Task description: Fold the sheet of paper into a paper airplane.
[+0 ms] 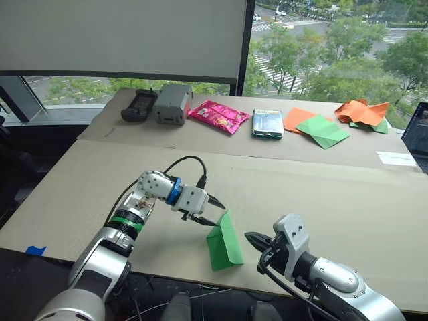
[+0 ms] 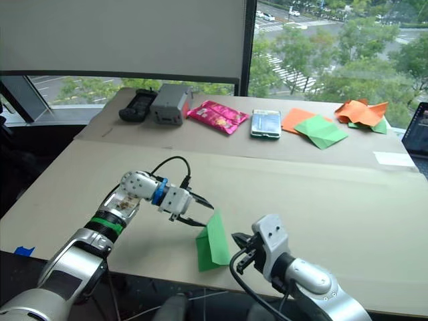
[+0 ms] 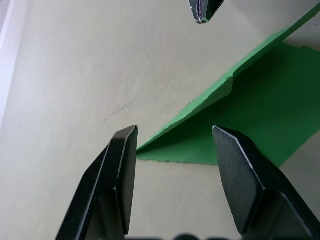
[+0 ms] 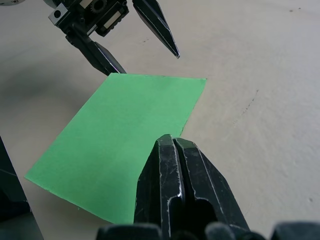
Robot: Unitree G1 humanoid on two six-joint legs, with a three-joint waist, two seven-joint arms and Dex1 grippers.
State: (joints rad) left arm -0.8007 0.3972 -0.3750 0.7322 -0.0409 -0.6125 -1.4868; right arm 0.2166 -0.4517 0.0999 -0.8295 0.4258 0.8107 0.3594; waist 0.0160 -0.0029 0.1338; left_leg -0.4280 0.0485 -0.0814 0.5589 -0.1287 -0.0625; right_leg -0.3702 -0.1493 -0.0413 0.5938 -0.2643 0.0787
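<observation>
The sheet of paper (image 1: 224,242) is bright green and folded over on itself. It stands like a low tent near the front edge of the cardboard-covered table (image 1: 321,194). My left gripper (image 1: 219,213) is open at the fold's upper left corner, with one of its two fingers (image 3: 122,165) reaching behind the paper's edge (image 3: 200,110). My right gripper (image 1: 249,236) is shut with nothing in it, its tip a little to the right of the paper. In the right wrist view its closed fingers (image 4: 172,150) point over the sheet (image 4: 125,130) toward the left gripper (image 4: 135,45).
Along the far strip of the table lie a black device (image 1: 138,104), a grey box (image 1: 172,103), a pink packet (image 1: 219,116), a small teal pack (image 1: 267,123), pale green folded paper on orange paper (image 1: 322,130) and crumpled orange paper (image 1: 361,112). A laptop edge (image 1: 418,137) is at the right.
</observation>
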